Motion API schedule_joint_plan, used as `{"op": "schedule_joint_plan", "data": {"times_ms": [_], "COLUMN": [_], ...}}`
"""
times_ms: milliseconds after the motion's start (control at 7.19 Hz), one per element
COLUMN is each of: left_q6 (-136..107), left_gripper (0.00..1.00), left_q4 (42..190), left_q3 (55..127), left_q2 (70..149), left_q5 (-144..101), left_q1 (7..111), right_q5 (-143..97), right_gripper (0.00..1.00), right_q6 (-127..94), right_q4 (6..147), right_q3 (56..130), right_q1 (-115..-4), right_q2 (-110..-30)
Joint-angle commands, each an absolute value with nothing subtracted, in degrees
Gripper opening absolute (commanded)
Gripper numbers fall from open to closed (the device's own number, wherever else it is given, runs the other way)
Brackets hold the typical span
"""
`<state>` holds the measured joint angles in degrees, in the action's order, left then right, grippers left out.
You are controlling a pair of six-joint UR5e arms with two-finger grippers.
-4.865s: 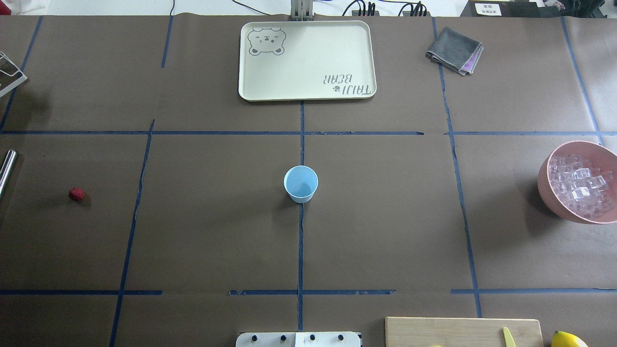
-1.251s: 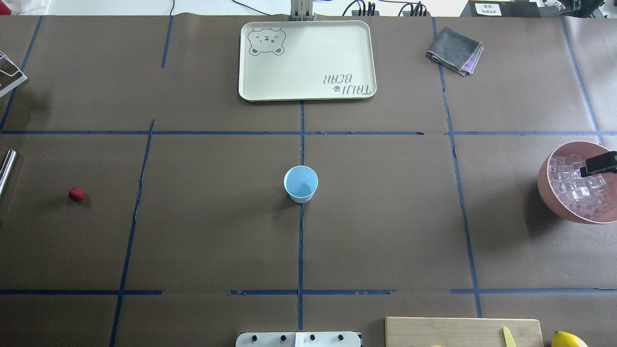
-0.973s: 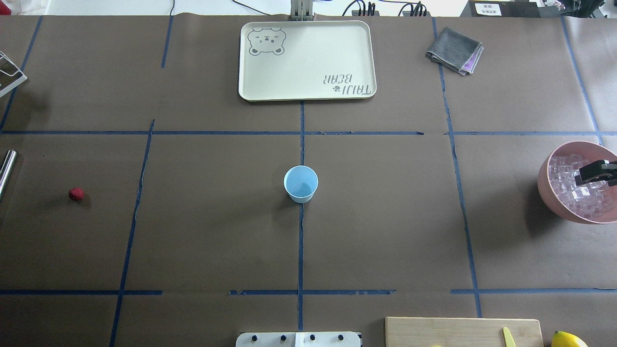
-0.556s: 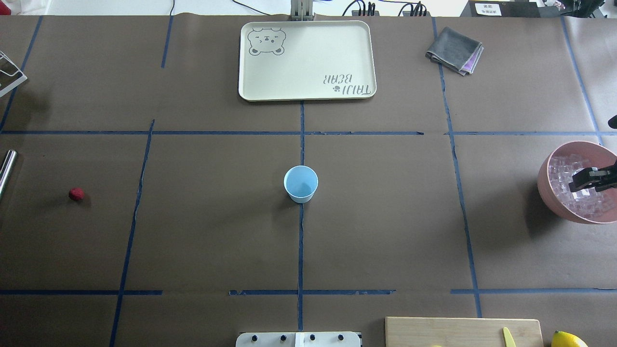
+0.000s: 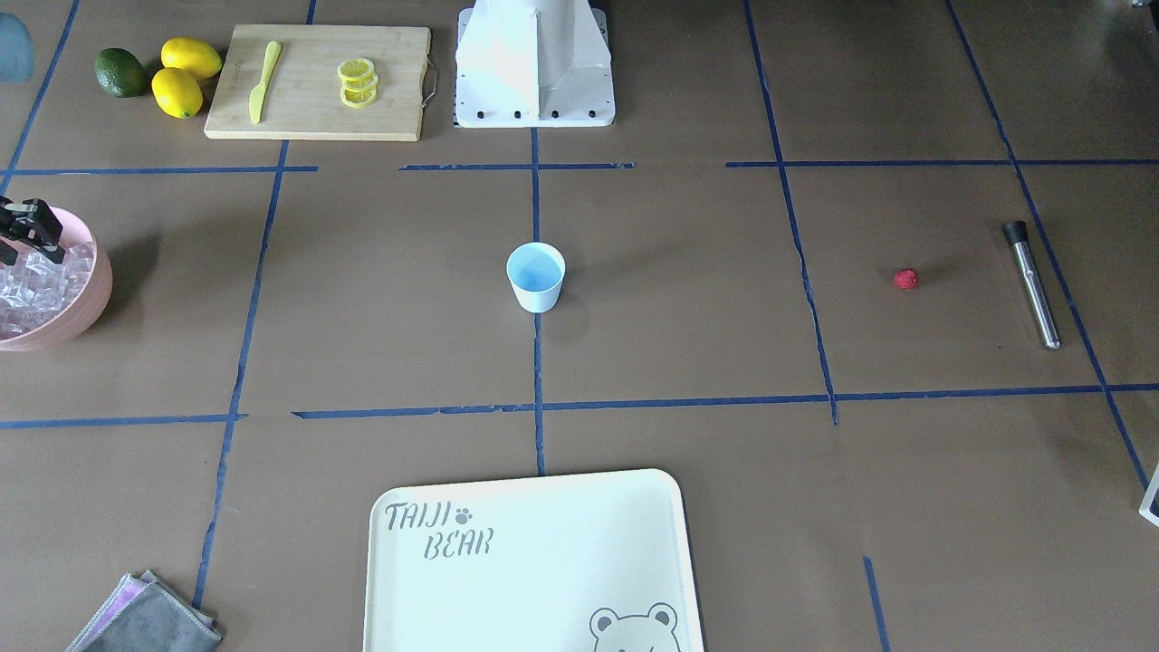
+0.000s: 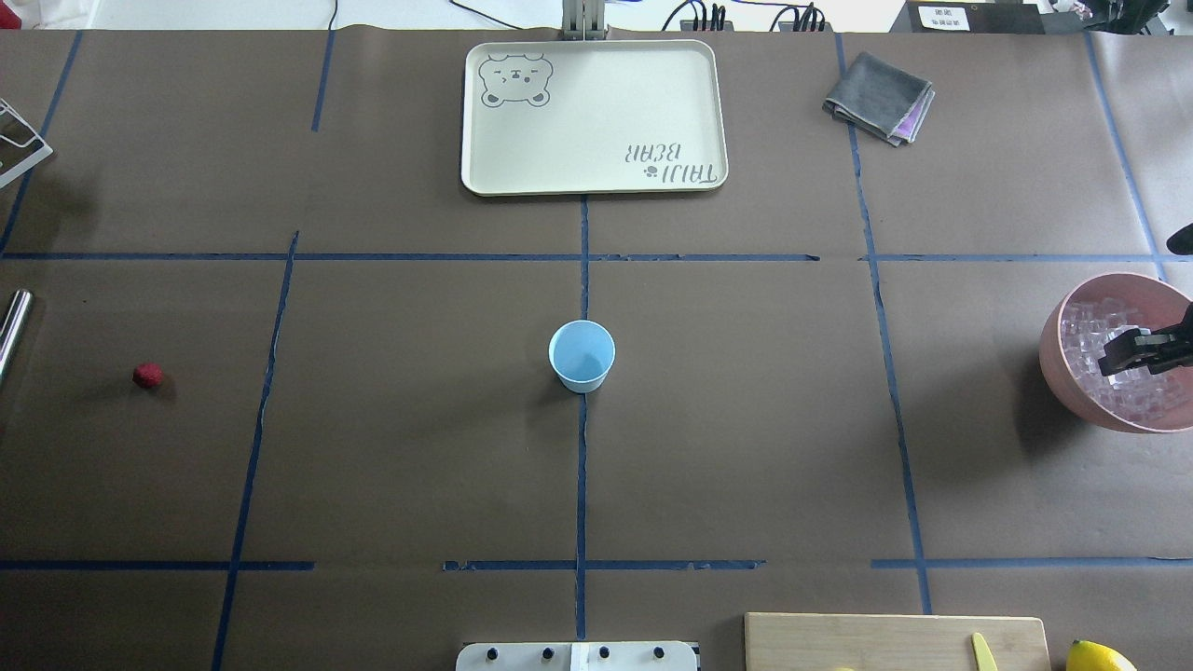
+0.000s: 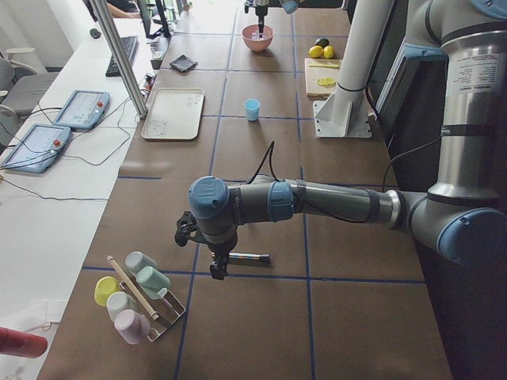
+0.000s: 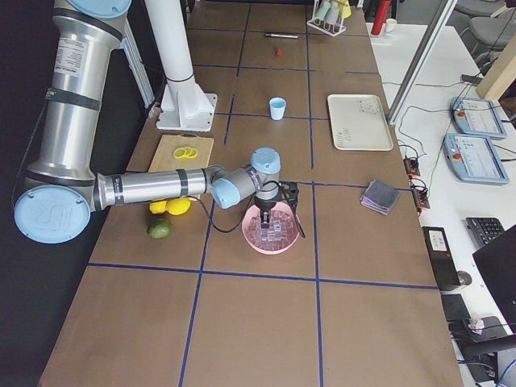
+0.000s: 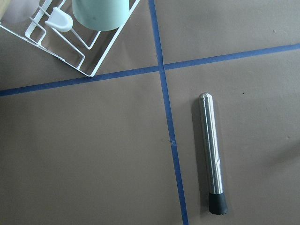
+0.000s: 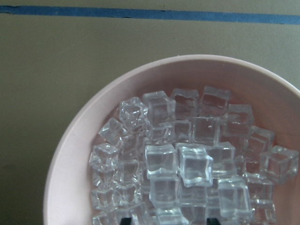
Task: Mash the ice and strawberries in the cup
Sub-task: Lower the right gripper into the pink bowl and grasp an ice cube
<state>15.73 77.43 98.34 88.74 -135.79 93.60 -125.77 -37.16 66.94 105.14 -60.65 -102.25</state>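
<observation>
At the left end of the tabletop, in the front-facing view, the right gripper [image 5: 25,231] is seen low over the pink bowl [image 5: 98,294] of ice [image 5: 36,290]. The cup [image 5: 536,276] stands at the centre, apparently empty, and the strawberry [image 5: 905,279] lies well apart from it, near the steel muddler [image 5: 1030,285]. "TAIJI BEAR" is printed on the cream tray [image 5: 543,580], with a bear's head drawn in one corner.

In the overhead view the change is plainest. Nearly five seconds ago no arm was over the bowl; since then the gripper has been brought in from the edge and moved down onto the cubes. A first cube is judged about to be picked, and nothing has yet been put in the cup.

In the left side view the left gripper [image 7: 215,271] hangs above the muddler; whether it is apart or together cannot be told.

In the right wrist view the fingertips [image 10: 124,221] are seen apart, with nothing clamped between them.
</observation>
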Motion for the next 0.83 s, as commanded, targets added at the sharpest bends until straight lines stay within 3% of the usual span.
{"op": "schedule_joint_plan", "data": {"times_ms": [0,695], "left_q6": [15.6,15.6], "left_gripper": [1.00,1.00], "left_q4": [77.4,77.5], "left_q3": [98.6,99.0], "left_q2": [88.7,88.8], "left_q5": [-135.8,-135.8], "left_q1": [93.6,93.6], "right_q5": [-125.8,-125.7], "right_gripper": [0.62,0.61], "right_q6": [-37.1,-37.1], "right_q4": [67.0,67.1], "right_q3": [104.7,104.7], "right_q1": [-60.6,-59.8], "right_q2": [-102.1,-102.1]}}
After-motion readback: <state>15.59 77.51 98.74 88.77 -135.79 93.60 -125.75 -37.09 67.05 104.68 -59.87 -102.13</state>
